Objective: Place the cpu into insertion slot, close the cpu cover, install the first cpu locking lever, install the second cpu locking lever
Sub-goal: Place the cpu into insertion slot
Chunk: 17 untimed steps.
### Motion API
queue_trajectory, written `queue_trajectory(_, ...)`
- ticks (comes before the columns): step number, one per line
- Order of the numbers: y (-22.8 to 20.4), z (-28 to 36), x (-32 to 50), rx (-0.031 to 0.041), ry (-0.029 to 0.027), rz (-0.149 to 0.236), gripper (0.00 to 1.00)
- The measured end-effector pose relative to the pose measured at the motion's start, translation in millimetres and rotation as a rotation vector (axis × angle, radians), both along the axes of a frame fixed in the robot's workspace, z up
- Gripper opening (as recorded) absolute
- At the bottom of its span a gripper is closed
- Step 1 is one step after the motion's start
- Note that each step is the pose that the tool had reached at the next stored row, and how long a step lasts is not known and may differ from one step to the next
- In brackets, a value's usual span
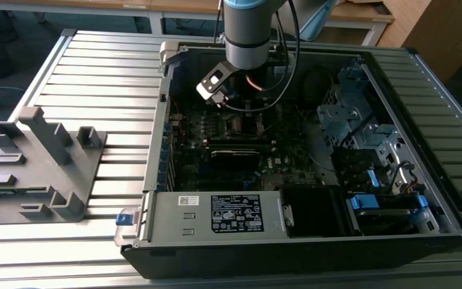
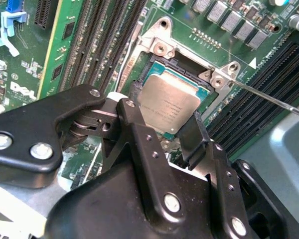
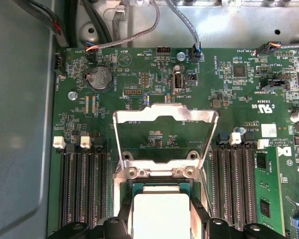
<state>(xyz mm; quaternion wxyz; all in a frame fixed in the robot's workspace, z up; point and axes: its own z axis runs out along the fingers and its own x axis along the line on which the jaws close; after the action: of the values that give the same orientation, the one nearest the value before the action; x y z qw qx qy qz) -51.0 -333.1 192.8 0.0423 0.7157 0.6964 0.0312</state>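
end effector (image 2: 165, 113): black, clamped on flat silver-grey square cpu (image 2: 168, 102)
cpu: in dark square insertion slot (image 2: 175, 64)
thin silver cpu cover (image 3: 139, 116): hinged open

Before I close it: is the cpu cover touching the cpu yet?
Apart. In the first wrist view the cpu cover stands swung open, clear of the cpu.

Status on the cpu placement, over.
Status: end effector shut on cpu, at the insertion slot; seating unclear. The cpu cover open, raised off the slot. One locking lever unlatched, off to the side.
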Motion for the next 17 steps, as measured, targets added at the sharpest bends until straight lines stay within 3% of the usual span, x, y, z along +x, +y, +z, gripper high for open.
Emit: queue_trajectory(17, 0.0, -1.2, 0.0, 0.0001, -0.0004, 0.0, 0.54)
